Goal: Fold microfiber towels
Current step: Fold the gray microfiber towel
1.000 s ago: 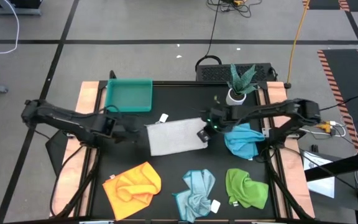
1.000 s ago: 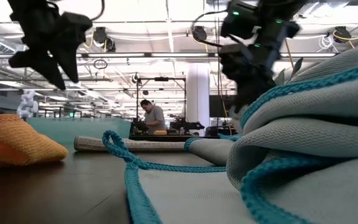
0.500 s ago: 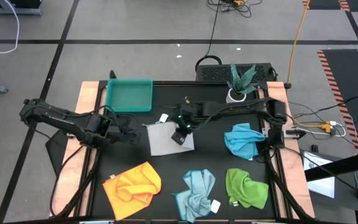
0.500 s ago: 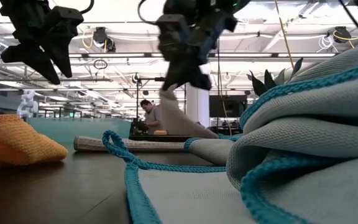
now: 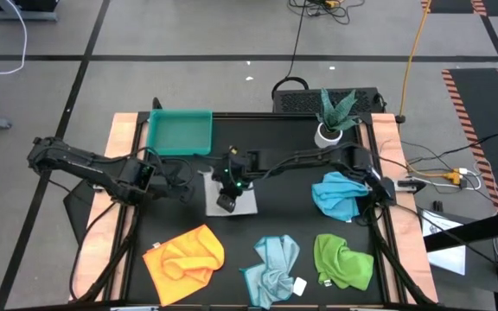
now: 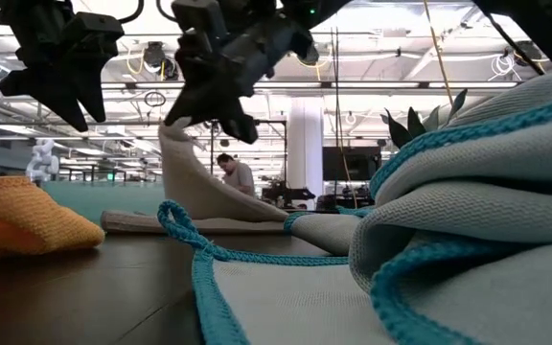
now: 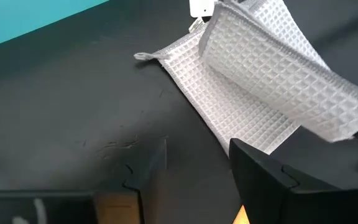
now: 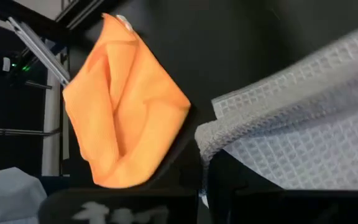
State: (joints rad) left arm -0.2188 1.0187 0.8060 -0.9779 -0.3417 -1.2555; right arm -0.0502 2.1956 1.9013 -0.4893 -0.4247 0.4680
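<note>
Folding the white towel (image 5: 232, 194); the right gripper (image 5: 226, 201) is clamped on its raised edge, the flat half lying directly below and beyond it toward the left arm; the fold line runs across the gripper's travel; the left gripper (image 5: 182, 183) waits just beside, fingers parted, empty, nearer the tray (image 5: 180, 132).

Four cameras cover one black table (image 5: 188, 216).

One looks straight down on the whole table; one sits at tabletop height, facing level into the hall, a pale blue towel (image 6: 468, 220) close against it. Two wrist cameras look close past their fingers; both share the white towel (image 7: 260, 93).
</note>
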